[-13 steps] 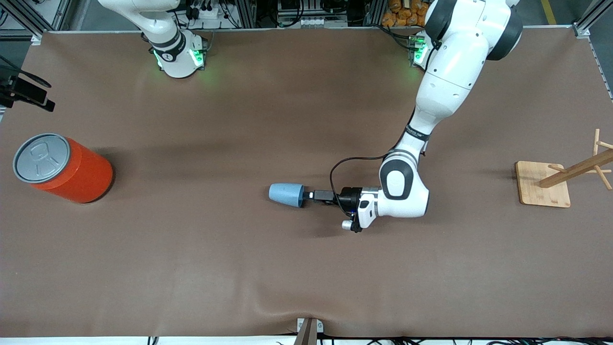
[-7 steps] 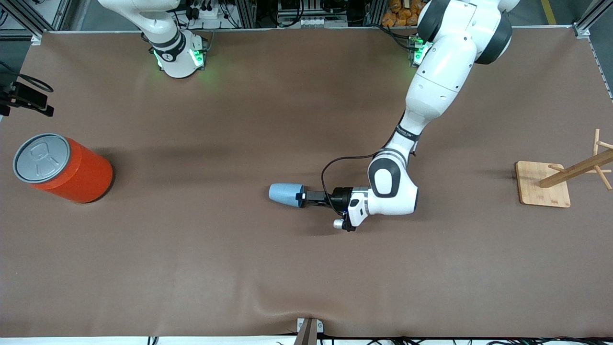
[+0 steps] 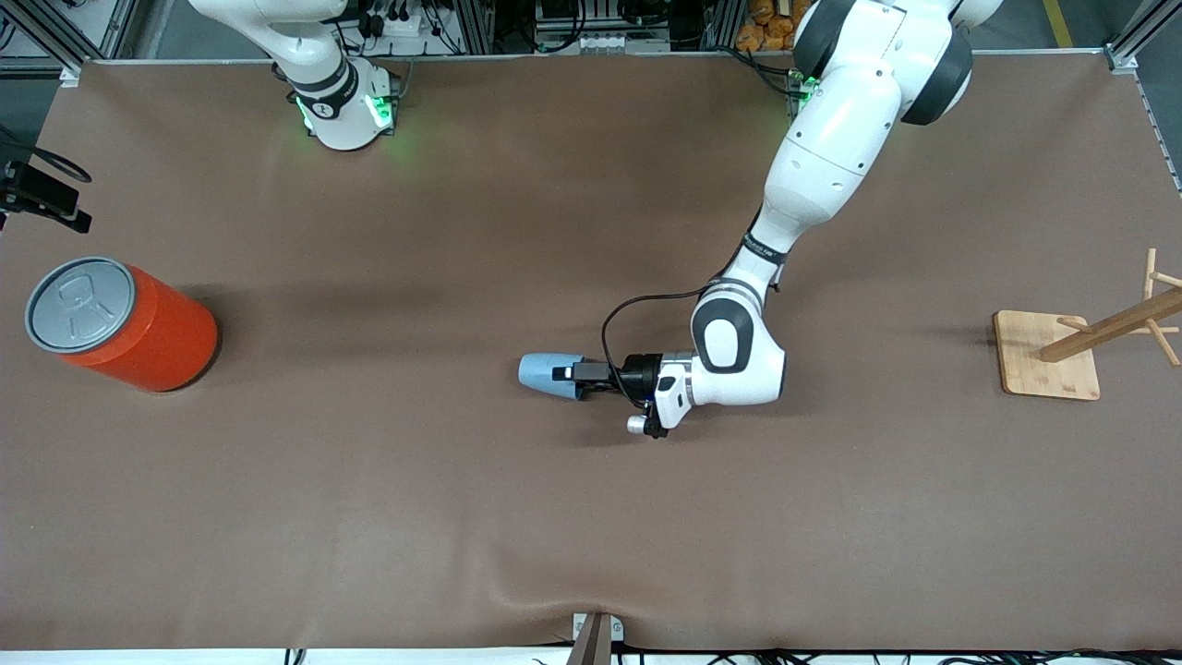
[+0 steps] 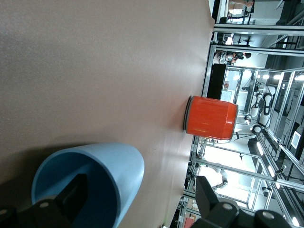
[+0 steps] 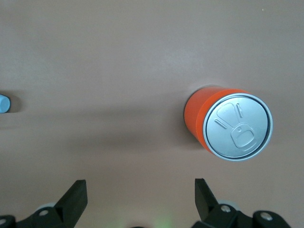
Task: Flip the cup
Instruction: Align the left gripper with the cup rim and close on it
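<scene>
The light-blue cup (image 3: 543, 372) lies on its side in the middle of the brown table, its mouth turned toward the left arm's end. My left gripper (image 3: 565, 375) reaches level with the table and stands open. In the left wrist view one finger (image 4: 76, 190) is inside the cup (image 4: 121, 164) and the other finger (image 4: 205, 187) is outside, so the cup's wall stands between them, ungripped. My right gripper (image 5: 138, 189) waits open high over bare table; the cup (image 5: 4, 103) shows at the edge of its view.
A large orange can (image 3: 120, 323) with a grey pull-tab lid stands at the right arm's end of the table, also seen as the can (image 4: 211, 118) and the can (image 5: 228, 126). A wooden rack (image 3: 1062, 356) stands at the left arm's end.
My left gripper has slid toward the cup until one finger entered its mouth. The cup has stayed where it was. The right gripper is still open.
</scene>
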